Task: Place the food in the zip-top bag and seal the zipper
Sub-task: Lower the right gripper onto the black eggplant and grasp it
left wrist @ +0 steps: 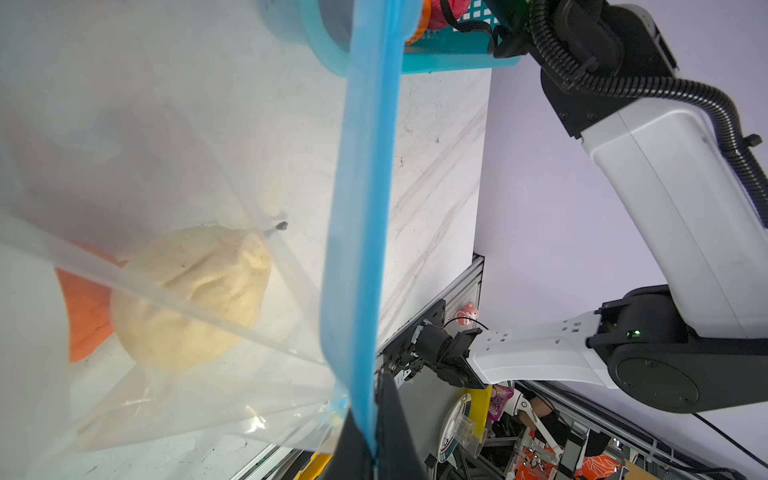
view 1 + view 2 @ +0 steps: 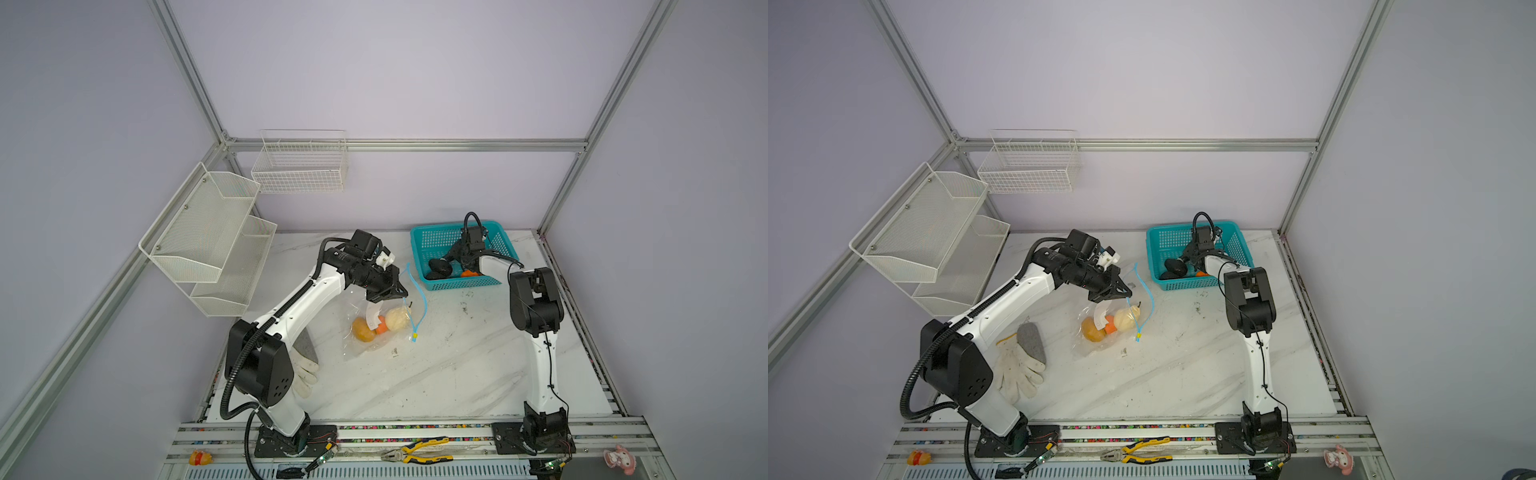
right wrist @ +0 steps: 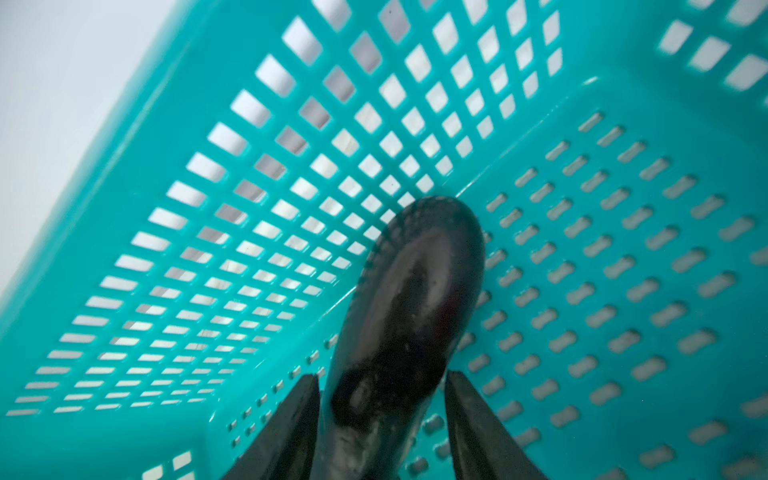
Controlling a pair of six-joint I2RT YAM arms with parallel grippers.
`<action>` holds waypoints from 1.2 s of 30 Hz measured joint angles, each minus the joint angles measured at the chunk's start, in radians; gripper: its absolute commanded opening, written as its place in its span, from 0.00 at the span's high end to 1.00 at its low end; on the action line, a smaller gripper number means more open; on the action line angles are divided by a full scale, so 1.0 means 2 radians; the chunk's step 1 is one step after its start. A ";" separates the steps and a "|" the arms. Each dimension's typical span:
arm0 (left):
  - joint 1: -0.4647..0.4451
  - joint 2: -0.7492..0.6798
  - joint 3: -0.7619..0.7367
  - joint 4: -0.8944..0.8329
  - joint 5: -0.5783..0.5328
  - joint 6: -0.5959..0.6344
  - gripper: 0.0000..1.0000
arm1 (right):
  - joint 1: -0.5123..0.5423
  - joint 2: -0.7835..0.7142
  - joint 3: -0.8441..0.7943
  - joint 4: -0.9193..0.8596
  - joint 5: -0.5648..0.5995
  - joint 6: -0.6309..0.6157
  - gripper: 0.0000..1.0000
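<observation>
Pinching the zipper [image 1: 365,208], left pincer [image 1: 370,440] is pressed together; right pincer [image 3: 382,386] flanks the eggplant [image 3: 419,291] in the teal basket [image 3: 249,166], grip unclear.

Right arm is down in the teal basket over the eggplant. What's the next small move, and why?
Probably close the right gripper on the eggplant before any lift. Its fingers straddle the eggplant on the basket floor, with slim gaps on both sides, so nothing looks clamped. The left gripper is shut on the zipper, holding the bag mouth up.
</observation>
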 measured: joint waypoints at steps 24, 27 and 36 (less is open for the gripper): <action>0.000 0.001 0.000 0.006 0.000 -0.001 1.00 | -0.007 0.033 0.113 -0.090 0.003 -0.034 0.23; 0.000 0.001 0.000 0.007 0.000 -0.001 1.00 | -0.007 0.047 0.124 -0.114 0.008 -0.037 0.20; 0.000 0.001 0.000 0.007 -0.001 -0.001 1.00 | -0.007 0.104 0.195 -0.158 0.026 -0.051 0.19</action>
